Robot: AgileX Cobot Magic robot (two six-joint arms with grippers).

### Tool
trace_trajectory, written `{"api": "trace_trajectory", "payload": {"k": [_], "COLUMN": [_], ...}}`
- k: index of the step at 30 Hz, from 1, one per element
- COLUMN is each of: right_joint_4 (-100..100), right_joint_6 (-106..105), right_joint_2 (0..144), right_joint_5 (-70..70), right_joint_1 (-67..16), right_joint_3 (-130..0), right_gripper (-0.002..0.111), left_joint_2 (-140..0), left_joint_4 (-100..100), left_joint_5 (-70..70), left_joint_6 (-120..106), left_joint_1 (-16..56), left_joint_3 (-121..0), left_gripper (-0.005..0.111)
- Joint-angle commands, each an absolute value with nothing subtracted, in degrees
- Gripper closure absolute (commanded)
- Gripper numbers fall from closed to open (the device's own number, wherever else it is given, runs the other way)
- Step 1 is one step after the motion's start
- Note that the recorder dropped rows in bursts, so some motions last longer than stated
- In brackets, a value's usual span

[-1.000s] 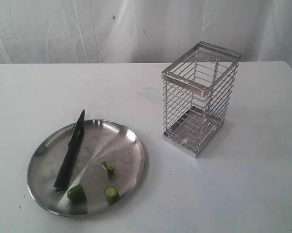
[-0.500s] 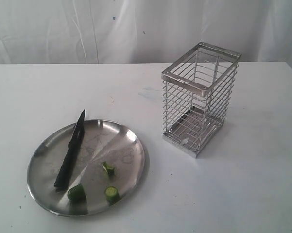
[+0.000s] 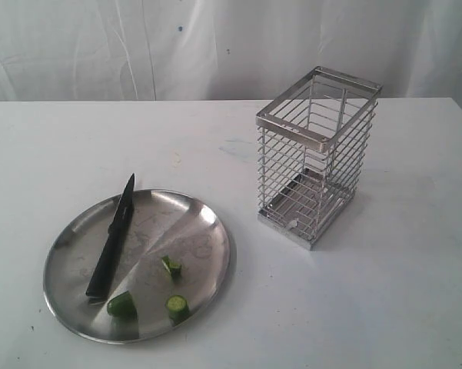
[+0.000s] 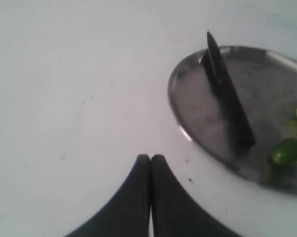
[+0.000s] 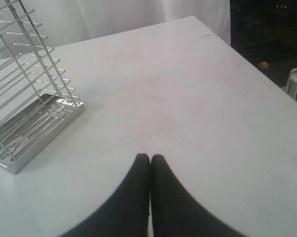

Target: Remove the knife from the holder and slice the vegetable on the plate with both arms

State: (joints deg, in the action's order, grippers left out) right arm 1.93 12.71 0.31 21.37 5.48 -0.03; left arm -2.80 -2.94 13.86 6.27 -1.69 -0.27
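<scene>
And here we are: the knife point(image 3: 111, 240) is out of the holder point(image 3: 317, 154) and lying flat on the plate point(image 3: 186, 221), tip poking just over the far rim, handle end down near the cut pieces. The vegetable point(image 3: 121, 304) is in three short green bits on the near half of the plate, one just beside the knife's handle and two a little apart, so by the look of it the slicing is done and the blade has been laid down where it worked. The holder stands upright on the table point(image 3: 400, 292), well clear of the plate, and through its wire bars it looks empty. The left gripper point(image 4: 150, 157) hangs over bare table just off the plate's edge, fingers pressed together on nothing. The right gripper point(image 5: 149, 157) is the same, fingers together and empty, out over open table near the holder's base; I'd read only this one as parked, the left being on the move. Neither arm shows in the exterior view at all. The left wrist view cuts off the plate's far side, the right wrist view clips most of the holder, and which way the knife's cutting edge faces I can't make out.
</scene>
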Motion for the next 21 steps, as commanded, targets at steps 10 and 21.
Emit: {"api": "trace_trajectory", "payload": {"k": [10,21], "right_joint_4": [2.1,2.1], "right_joint_6": [12.8,12.8], "right_joint_2": [0.0,0.0], "right_joint_5": [21.2,21.2], "right_joint_1": [5.7,5.7], "right_joint_3": [0.0,0.0], "right_gripper": [0.108,0.108], "left_joint_2": [0.0,0.0], "left_joint_4": [-3.3,-3.3], "left_joint_5": [17.3,20.0], "left_joint_6": [2.3,2.3], "left_joint_1": [-2.2,-2.2], "left_joint_3": [0.0,0.0], "left_gripper": [0.107,0.107]}}
